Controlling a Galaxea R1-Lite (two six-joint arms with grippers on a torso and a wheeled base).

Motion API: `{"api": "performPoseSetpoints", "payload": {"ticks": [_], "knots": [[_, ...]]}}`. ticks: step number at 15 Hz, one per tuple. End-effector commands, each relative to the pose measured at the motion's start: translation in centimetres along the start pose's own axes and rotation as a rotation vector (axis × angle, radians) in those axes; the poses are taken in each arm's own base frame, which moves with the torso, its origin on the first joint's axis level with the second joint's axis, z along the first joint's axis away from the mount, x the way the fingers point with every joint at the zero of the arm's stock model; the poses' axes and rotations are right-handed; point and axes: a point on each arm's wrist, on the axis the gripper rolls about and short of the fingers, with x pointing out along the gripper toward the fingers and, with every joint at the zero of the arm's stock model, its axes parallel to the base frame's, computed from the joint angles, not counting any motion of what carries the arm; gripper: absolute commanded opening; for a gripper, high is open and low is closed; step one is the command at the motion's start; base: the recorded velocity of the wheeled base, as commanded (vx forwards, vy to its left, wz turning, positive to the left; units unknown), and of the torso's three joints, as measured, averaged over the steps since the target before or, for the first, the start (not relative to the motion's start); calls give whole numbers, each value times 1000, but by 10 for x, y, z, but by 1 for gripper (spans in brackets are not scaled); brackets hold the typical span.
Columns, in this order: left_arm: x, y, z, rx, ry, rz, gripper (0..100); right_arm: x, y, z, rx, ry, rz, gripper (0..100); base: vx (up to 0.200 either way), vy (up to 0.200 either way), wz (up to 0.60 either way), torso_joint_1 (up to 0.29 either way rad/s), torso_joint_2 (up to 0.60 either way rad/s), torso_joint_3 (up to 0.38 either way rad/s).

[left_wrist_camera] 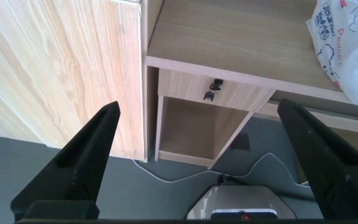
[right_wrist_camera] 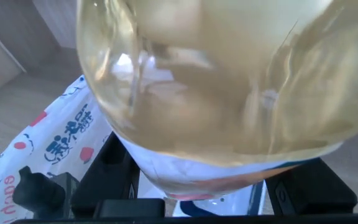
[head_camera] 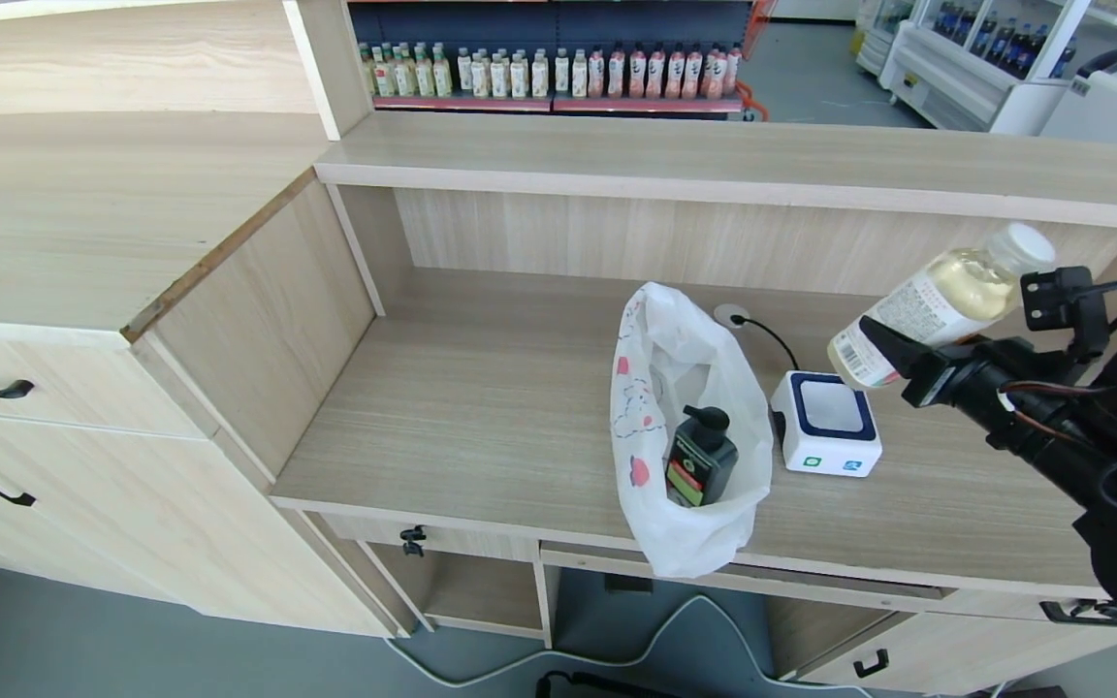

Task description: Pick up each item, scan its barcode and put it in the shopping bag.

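Clear plastic bottle of pale yellow liquid with a white cap [head_camera: 937, 305], clamped in the right gripper [head_camera: 898, 354] above the counter.

The bottle is tilted, cap up toward 2 o'clock, its barcoded base end hanging near the white square scanner with a blue-framed window [head_camera: 828, 424], which sits at its 7 o'clock on the light wooden counter [head_camera: 481, 407]. At the scanner's 9 o'clock the white printed plastic shopping bag [head_camera: 651, 388] holds a black pump bottle [head_camera: 701, 463]. The left gripper [left_wrist_camera: 199, 106] gapes wide, holding nothing, low before the counter's front.
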Motion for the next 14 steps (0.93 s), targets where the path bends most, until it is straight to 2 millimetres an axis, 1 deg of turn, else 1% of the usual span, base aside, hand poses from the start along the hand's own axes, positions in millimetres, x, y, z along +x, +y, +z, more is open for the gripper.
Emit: {"api": "performPoseSetpoints", "payload": {"ticks": [1, 5, 7, 9, 10, 11, 14], "knots": [[0, 0, 0, 0, -1, -1, 100, 16, 13, -16, 18, 27, 57, 0, 0, 0, 0, 0, 0, 0], [0, 0, 0, 0, -1, -1, 100, 19, 44, -33, 46, 82, 152, 0, 0, 0, 0, 0, 0, 0], [0, 0, 0, 0, -1, -1, 100, 22, 54, -45, 45, 114, 185, 0, 0, 0, 0, 0, 0, 0], [0, 0, 0, 0, -1, -1, 100, 35, 56, -61, 16, 123, 193, 0, 0, 0, 0, 0, 0, 0], [0, 0, 0, 0, -1, -1, 100, 35, 56, -61, 16, 123, 193, 0, 0, 0, 0, 0, 0, 0], [0, 0, 0, 0, -1, -1, 100, 46, 56, -70, 11, 126, 195, 0, 0, 0, 0, 0, 0, 0], [0, 0, 0, 0, -1, -1, 100, 66, 54, -77, -4, 92, 197, 0, 0, 0, 0, 0, 0, 0]]}}
